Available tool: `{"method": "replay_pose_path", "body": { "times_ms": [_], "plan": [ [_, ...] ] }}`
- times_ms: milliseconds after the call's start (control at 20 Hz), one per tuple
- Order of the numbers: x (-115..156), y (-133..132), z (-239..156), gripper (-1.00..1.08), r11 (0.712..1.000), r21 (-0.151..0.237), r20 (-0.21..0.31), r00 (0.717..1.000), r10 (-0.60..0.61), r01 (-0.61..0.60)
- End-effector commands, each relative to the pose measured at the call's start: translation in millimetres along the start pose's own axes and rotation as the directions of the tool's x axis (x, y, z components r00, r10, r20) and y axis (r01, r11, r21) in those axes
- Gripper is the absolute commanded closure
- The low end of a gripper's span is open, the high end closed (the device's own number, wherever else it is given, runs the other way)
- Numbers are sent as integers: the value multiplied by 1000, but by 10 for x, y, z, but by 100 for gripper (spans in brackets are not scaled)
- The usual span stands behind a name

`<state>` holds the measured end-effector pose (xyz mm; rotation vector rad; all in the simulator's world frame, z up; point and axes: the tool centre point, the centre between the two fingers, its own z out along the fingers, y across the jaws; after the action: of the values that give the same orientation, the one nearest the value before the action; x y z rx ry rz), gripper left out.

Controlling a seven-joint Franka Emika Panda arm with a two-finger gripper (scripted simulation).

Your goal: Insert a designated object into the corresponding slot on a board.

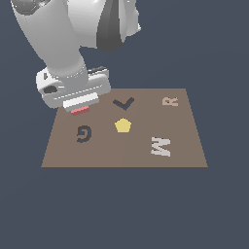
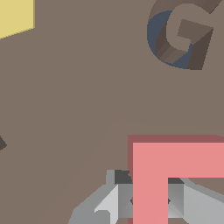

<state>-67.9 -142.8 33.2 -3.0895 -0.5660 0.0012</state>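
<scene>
Brown board (image 1: 112,151) flat on dark blue ground, seen whole in the exterior view. White arm (image 1: 58,34) down from the top of that view, over the board's far corner on the exterior view's left.

Gripper (image 1: 80,108) low at that corner, just above the board. Thin strip of salmon-red block (image 1: 79,111) visible beneath it, between the grey pads.

In the wrist view: red L-shaped block (image 2: 151,183) close to the lens, one leg running between the two grey fingers (image 2: 111,205), the other leg off the picture's edge. Fingers pressed against the leg from both sides, so clamped on the block. Dark red side face visible along the block's edges. Whether the block touches the board or hangs just clear of it: cannot tell.

Dark tick-shaped slot (image 1: 123,103) near the board's far edge, toward the middle, unfilled, just beside the gripper on the exterior view's right and apart from the block.

Yellow pentagon (image 1: 123,125) near the board's centre, just in front of the slot. Dark G (image 1: 84,133) on the exterior view's left, in front of the gripper; in the wrist view a G-shaped recess with blue floor showing. Pale W (image 1: 161,146) and tan R (image 1: 170,101) on the exterior view's right, well apart from the gripper
</scene>
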Motion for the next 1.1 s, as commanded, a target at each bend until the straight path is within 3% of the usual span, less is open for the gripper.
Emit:
{"method": "replay_pose_path", "body": {
  "times_ms": [0, 600, 850, 1050],
  "plan": [
    [-3, -22, -2, 108, 1000, 0, 0, 1000, 13, -13],
    [-44, -313, -15, 108, 983, 0, -1, 983, 186, -186],
    [-39, -515, -24, 108, 953, 0, -1, 953, 302, -302],
    [-11, -707, -32, 108, 913, 0, -1, 913, 408, -408]
  ]
}}
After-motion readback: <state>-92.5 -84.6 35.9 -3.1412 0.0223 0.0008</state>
